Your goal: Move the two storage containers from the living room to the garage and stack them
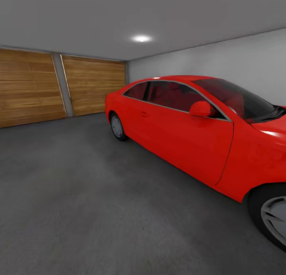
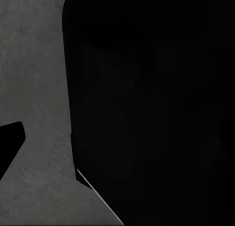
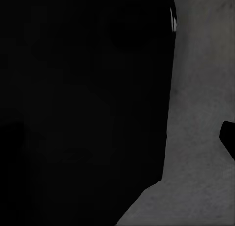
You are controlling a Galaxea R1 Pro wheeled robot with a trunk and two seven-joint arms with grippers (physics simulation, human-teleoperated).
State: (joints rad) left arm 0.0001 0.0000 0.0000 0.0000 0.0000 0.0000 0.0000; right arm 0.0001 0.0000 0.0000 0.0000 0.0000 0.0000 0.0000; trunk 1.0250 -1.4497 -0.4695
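Note:
I am in the garage, facing its dark grey concrete floor point(image 1: 79, 195). The two storage containers and the living room are out of view. In the left wrist view a large black mass point(image 2: 152, 108) covers most of the picture, with concrete floor point(image 2: 39, 89) beside it and a small black tip point(image 2: 10, 147) at the edge. The right wrist view is alike: a black mass point(image 3: 83, 99), a strip of floor point(image 3: 200, 113) and a small black tip point(image 3: 229, 138). From these shapes I cannot tell whether either gripper is open or shut.
A red car point(image 1: 190, 140) stands on the right, close by, its front wheel point(image 1: 274, 215) nearest me. Two wooden panel doors point(image 1: 28, 88) point(image 1: 95, 84) close the far left wall. A grey wall point(image 1: 222, 60) runs behind the car. Open concrete stretches left of the car.

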